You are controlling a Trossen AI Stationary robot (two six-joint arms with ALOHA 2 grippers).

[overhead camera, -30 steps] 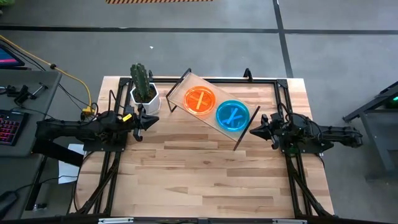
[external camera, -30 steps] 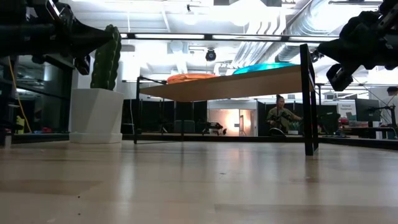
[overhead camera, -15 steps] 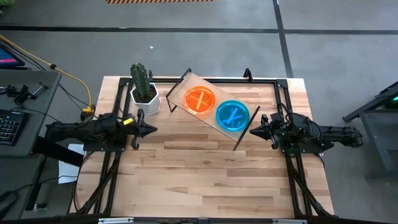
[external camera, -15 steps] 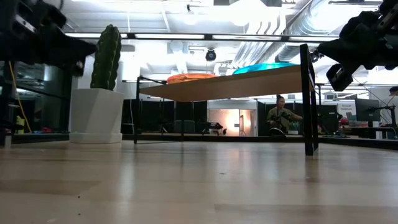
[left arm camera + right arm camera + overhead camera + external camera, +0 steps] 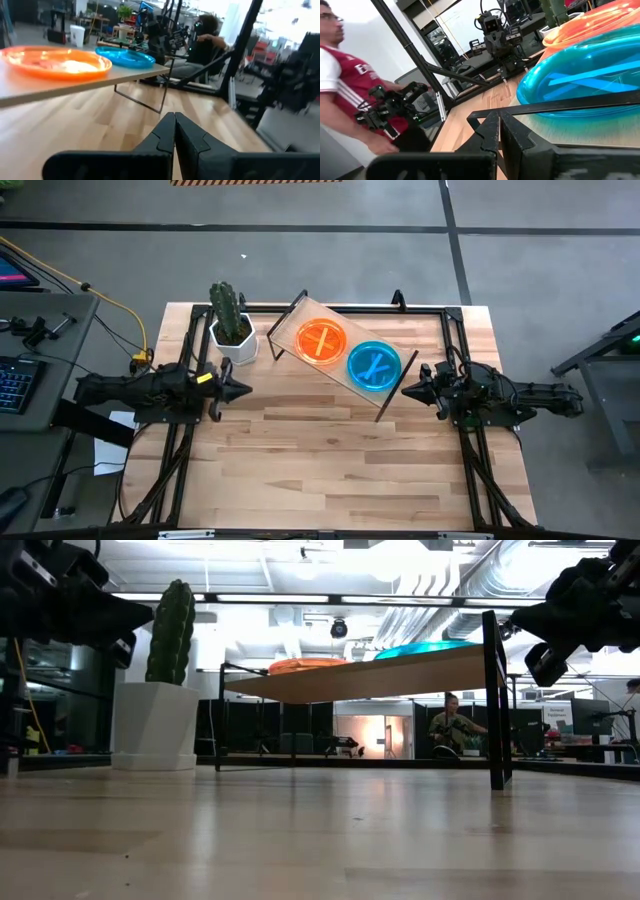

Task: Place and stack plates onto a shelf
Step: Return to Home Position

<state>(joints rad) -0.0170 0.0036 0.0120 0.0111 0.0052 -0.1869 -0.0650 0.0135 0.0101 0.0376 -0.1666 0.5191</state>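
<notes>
The shelf (image 5: 311, 309) stands slantwise at the table's far middle on black wire legs. An orange-red pile of plates (image 5: 322, 340) and a teal-blue pile (image 5: 373, 366) lie flat on it. How many plates each pile holds I cannot tell. In the low view the orange (image 5: 305, 665) and blue (image 5: 425, 648) rims show above the board (image 5: 380, 675). My left gripper (image 5: 246, 389) hangs shut left of the shelf, near the cactus pot, holding nothing. My right gripper (image 5: 405, 391) hangs shut just right of the shelf's near end, also empty.
A cactus in a white pot (image 5: 232, 330) stands at the far left, close to my left gripper. Bare wooden tabletop (image 5: 330, 460) spreads across the near half. A person in a red and white shirt (image 5: 345, 75) and a seated person (image 5: 205, 40) are beyond the table.
My left gripper has drawn back from beside the cactus pot toward the table's near edge and levelled out, staying shut. The right arm, the shelf and the plates have kept still.
</notes>
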